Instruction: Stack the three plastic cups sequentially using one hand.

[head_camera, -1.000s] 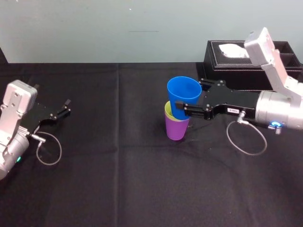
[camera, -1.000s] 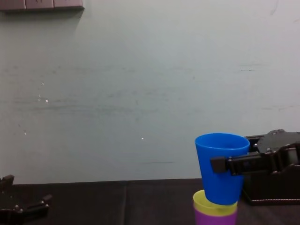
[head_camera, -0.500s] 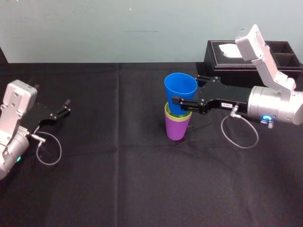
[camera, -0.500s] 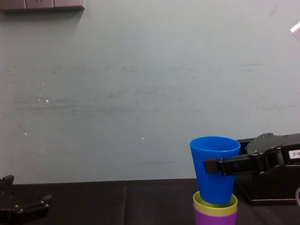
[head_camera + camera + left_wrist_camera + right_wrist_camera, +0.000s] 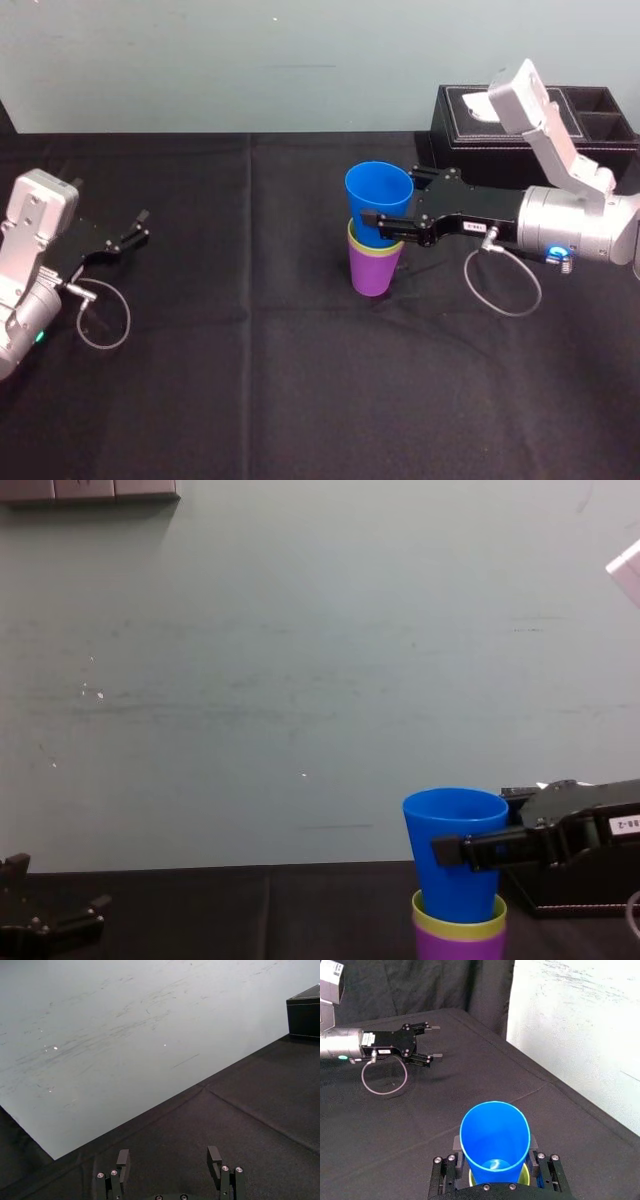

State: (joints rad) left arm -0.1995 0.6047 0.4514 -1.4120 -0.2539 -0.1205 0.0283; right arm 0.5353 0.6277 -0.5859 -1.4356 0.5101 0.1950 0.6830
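Note:
The purple cup (image 5: 373, 271) stands on the black table with the yellow-green cup (image 5: 362, 243) nested inside it, only its rim showing. The blue cup (image 5: 377, 201) sits partly down in the yellow-green cup (image 5: 459, 917), upright. My right gripper (image 5: 385, 212) reaches in from the right and is shut on the blue cup (image 5: 494, 1140), one finger on each side of it. In the chest view the blue cup (image 5: 455, 860) rises from the stack with a finger (image 5: 470, 850) across its front. My left gripper (image 5: 138, 224) rests open at the far left of the table, nothing between its fingers.
A black tissue box (image 5: 470, 130) stands at the back right, behind my right arm. The table (image 5: 250, 380) is covered in black cloth, with a pale wall behind it.
My right gripper has carried the blue cup down and slightly left, so it now sits deeper in the yellow-green cup. The left arm has not moved.

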